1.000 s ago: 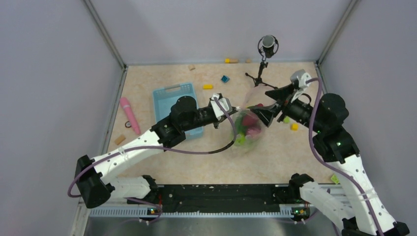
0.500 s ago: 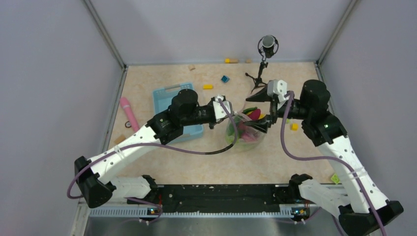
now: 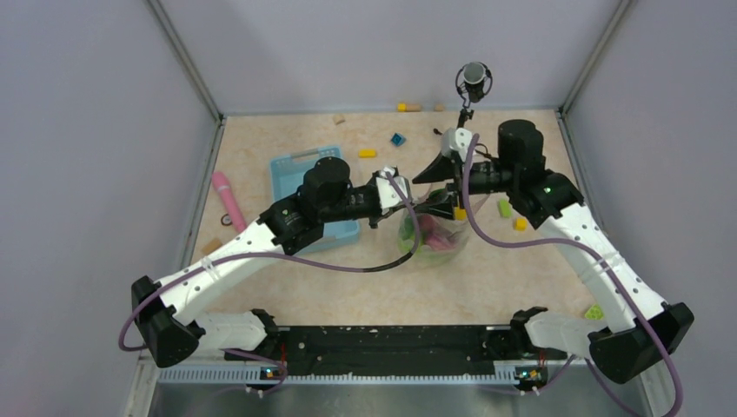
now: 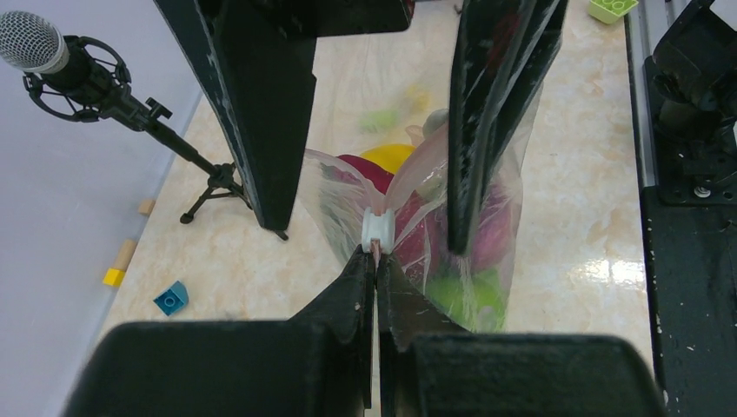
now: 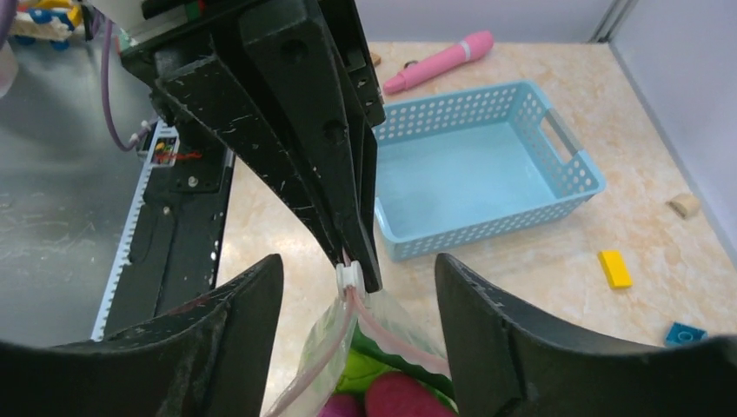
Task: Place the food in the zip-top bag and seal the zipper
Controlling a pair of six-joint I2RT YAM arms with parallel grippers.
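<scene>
Clear plastic of the zip-top bag (image 3: 432, 234), food (image 4: 448, 291) inside, is hanging mid-table from the left gripper (image 4: 375, 261) clamped on one end of the zipper (image 5: 388, 337), while the right gripper (image 5: 352, 282), newly swung in, is narrowing its still-parted jaws around the white slider (image 4: 378, 228), readying the seal.

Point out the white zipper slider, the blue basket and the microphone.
white zipper slider (image 4: 377, 231), left wrist view, on its white body
blue basket (image 5: 487, 226), right wrist view, near perforated wall
microphone (image 4: 30, 39), left wrist view, mesh head
</scene>
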